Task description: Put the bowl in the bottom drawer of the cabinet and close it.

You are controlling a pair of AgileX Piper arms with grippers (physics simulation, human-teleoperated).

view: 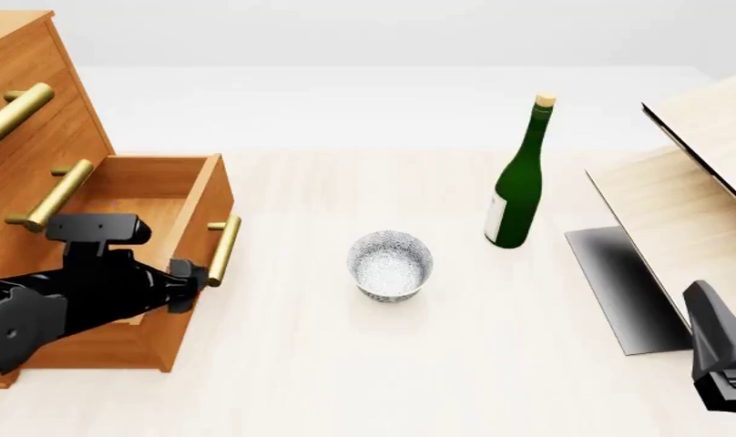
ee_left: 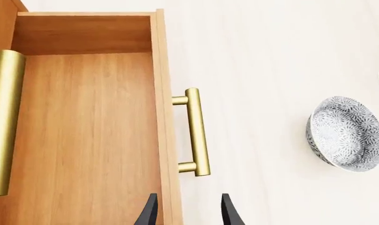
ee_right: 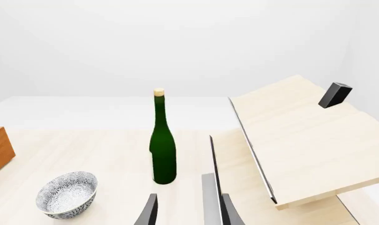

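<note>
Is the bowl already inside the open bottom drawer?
No, the bowl sits on the table between the bottom drawer and the green bottle, and the drawer's inside looks bare.

a corked green wine bottle (view: 516, 182) stands upright on the pale desk (view: 465, 364), near slanted pale wooden boards (view: 684, 200) bearing a small black block (ee_right: 335, 94).

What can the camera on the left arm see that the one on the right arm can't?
Only the left wrist view shows the inside of the open bottom drawer and its brass handle. Only the right wrist view shows the green bottle and the pale wooden boards. Both show the speckled bowl, standing on the table outside the drawer, plus that arm's own open, empty jaws.
</note>
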